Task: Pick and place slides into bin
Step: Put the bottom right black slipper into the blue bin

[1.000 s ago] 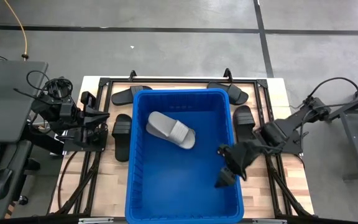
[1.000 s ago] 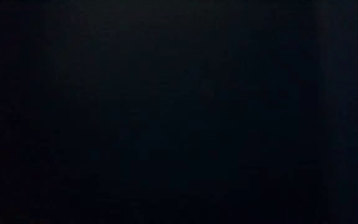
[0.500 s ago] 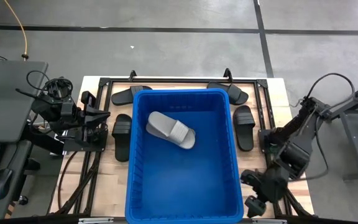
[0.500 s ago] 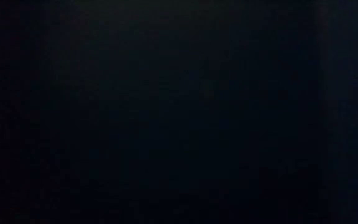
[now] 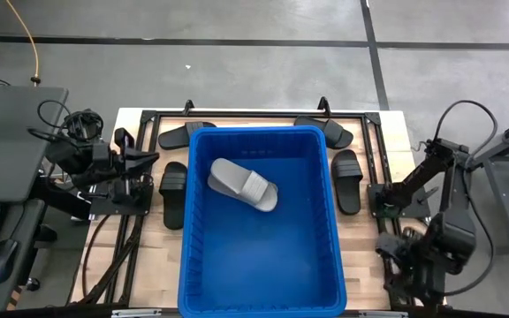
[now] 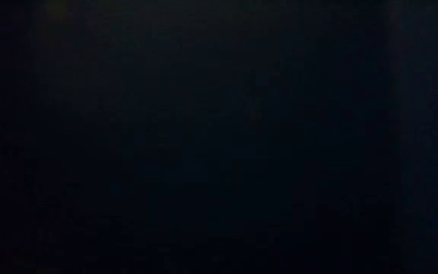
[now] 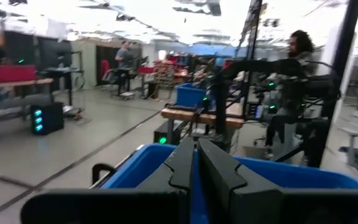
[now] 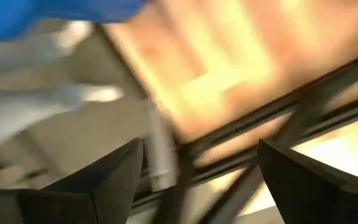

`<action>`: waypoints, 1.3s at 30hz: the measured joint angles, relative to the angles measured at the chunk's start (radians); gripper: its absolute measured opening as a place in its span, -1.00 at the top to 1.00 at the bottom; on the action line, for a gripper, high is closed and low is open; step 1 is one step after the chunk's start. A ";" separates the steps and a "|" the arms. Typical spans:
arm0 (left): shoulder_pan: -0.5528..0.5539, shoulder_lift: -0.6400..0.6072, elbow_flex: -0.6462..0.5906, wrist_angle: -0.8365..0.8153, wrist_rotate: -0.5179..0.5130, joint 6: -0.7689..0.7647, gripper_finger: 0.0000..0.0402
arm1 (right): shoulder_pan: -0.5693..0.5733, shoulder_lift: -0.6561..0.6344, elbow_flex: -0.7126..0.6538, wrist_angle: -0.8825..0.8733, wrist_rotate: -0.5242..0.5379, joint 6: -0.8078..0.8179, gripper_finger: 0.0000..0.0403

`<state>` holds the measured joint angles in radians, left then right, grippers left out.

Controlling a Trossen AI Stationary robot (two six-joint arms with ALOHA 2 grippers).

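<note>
Left gripper (image 5: 145, 161) parked at the table's left edge, fingers (image 7: 194, 165) pressed together on nothing, aimed toward the bin (image 5: 262, 291); likely waiting its turn. Just beside the bin's left wall, one black slide (image 5: 173, 194), another (image 5: 184, 134) at the far-left corner, both within that arm's reach. Inside the bright-blue bin, one light grey slide (image 5: 244, 185), lying angled near the far end. Past the right wall, two more black slides (image 5: 346, 179) and (image 5: 327, 132). Right gripper (image 5: 406, 276) off the near right corner, jaws spread wide and empty, apparently clear of the bin for another pick.
</note>
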<state>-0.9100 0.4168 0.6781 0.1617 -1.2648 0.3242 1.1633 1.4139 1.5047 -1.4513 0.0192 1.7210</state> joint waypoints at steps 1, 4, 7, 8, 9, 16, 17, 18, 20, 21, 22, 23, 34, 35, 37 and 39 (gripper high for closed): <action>0.000 0.000 0.000 -0.007 -0.018 -0.014 0.93 | 0.005 0.000 0.000 -0.053 0.023 -0.021 -0.51; 0.000 0.000 0.000 -0.029 -0.038 -0.043 0.93 | 0.009 -0.003 -0.008 -0.123 0.106 -0.090 -0.51; 0.000 0.001 0.000 -0.035 -0.045 -0.065 0.93 | -0.001 -0.008 -0.035 -0.116 0.263 -0.165 -0.51; 0.000 0.005 0.000 -0.035 -0.049 -0.080 0.93 | -0.007 -0.009 -0.043 -0.119 0.278 -0.152 -0.51; 0.000 0.006 0.000 -0.037 -0.050 -0.095 0.93 | -0.018 -0.009 -0.054 -0.120 0.277 -0.147 -0.51; 0.000 0.040 0.000 -0.046 -0.049 -0.124 0.93 | -0.009 -0.008 -0.113 -0.062 0.324 -0.002 -0.51; 0.000 0.045 0.000 -0.050 -0.050 -0.124 0.93 | 0.001 -0.008 -0.113 -0.082 0.326 0.038 -0.51; 0.000 0.049 0.000 -0.059 -0.055 -0.123 0.93 | 0.016 -0.010 -0.113 -0.103 0.340 0.082 -0.51; 0.000 0.055 0.000 -0.075 -0.056 -0.123 0.93 | 0.051 -0.033 -0.113 -0.116 0.376 0.168 -0.51; 0.000 0.055 0.000 -0.082 -0.056 -0.123 0.93 | 0.069 -0.054 -0.113 -0.115 0.391 0.216 -0.51; 0.000 0.055 0.000 -0.084 -0.057 -0.124 0.93 | 0.086 -0.079 -0.113 -0.113 0.411 0.267 -0.51; 0.000 0.055 0.000 -0.084 -0.057 -0.126 0.93 | 0.103 -0.104 -0.113 -0.113 0.440 0.318 -0.51; 0.000 0.055 0.000 -0.087 -0.061 -0.124 0.93 | 0.116 -0.424 -0.240 -0.119 1.089 0.399 -0.51; 0.000 0.055 0.000 -0.087 -0.060 -0.124 0.93 | 0.100 -0.456 -0.270 -0.120 1.040 0.392 -0.51; 0.000 0.055 0.000 -0.087 -0.060 -0.131 0.93 | 0.075 -0.506 -0.336 -0.116 0.956 0.385 -0.51; 0.000 0.055 0.000 -0.087 -0.060 -0.140 0.93 | 0.063 -0.551 -0.402 -0.114 0.920 0.402 -0.51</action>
<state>-0.9100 0.4713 0.6777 0.0746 -1.3251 0.1842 1.2266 0.8628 1.1031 -1.5657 0.9389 2.1229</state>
